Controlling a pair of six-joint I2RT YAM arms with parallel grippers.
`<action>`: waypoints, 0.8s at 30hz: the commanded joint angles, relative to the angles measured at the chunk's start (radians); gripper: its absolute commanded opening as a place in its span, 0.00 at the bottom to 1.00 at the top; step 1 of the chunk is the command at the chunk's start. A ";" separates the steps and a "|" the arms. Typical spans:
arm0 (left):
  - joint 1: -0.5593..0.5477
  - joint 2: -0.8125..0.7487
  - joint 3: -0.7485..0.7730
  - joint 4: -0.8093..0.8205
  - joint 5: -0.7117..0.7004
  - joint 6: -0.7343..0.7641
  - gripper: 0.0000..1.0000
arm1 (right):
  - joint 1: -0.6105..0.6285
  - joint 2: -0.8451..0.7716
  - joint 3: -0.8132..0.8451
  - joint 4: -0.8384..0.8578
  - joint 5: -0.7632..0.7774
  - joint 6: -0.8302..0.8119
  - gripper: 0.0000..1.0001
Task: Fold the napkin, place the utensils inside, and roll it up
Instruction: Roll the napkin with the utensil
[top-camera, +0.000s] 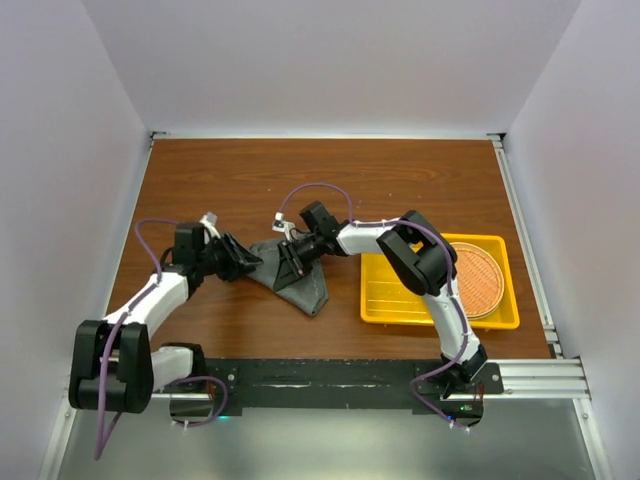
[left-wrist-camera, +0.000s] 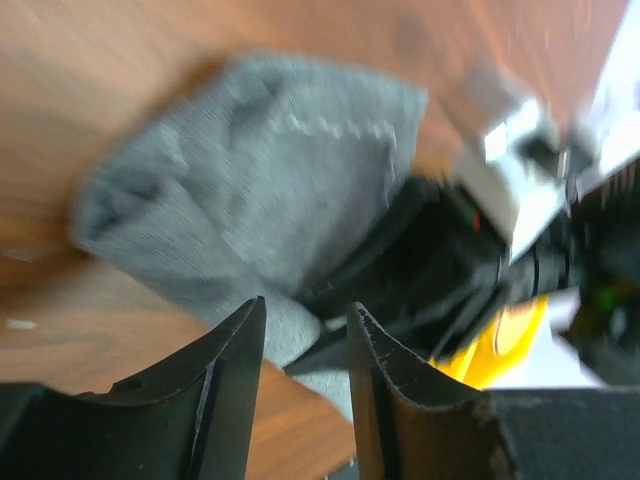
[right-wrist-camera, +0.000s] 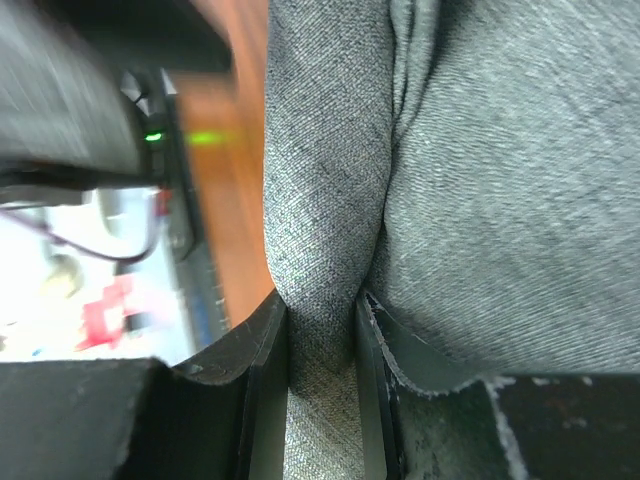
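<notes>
desk (top-camera: 400, 180) is wood, and the yellow tray (top-camera: 440, 322) sits at its right side, so i'll place everything off that. the napkin (top-camera: 305, 290) is just left of the tray, apart from it, on bare desk. it's nowhere near a tidy fold. it's bunched into a rumpled wedge with one corner trailing toward the arm bases. the round woven mat (top-camera: 480, 280) lies inside the tray, on its right half.

the right jaws, left of the tray at the napkin's lower-left edge, are clamped on a raised ridge of the cloth. the wrist view shows grey fabric pinched tight between them. the left jaws are further left of the tray, on the napkin's far side, standing apart with nothing gripped. the cloth edge lies just past their tips.

my read on progress is early. the fold is at best half-made and messy. i can't spot the utensils in any view, so loading them hasn't happened as far as i can tell, and the roll-up is all left to do.
</notes>
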 joint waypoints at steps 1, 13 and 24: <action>-0.108 0.017 -0.063 0.238 0.087 -0.095 0.40 | -0.027 0.088 -0.069 0.003 -0.139 0.102 0.08; -0.131 0.225 -0.296 0.872 0.076 -0.290 0.27 | -0.119 0.143 -0.102 -0.097 0.064 0.145 0.07; -0.135 0.594 -0.433 1.332 0.022 -0.290 0.19 | -0.117 0.081 -0.050 -0.261 0.174 0.051 0.27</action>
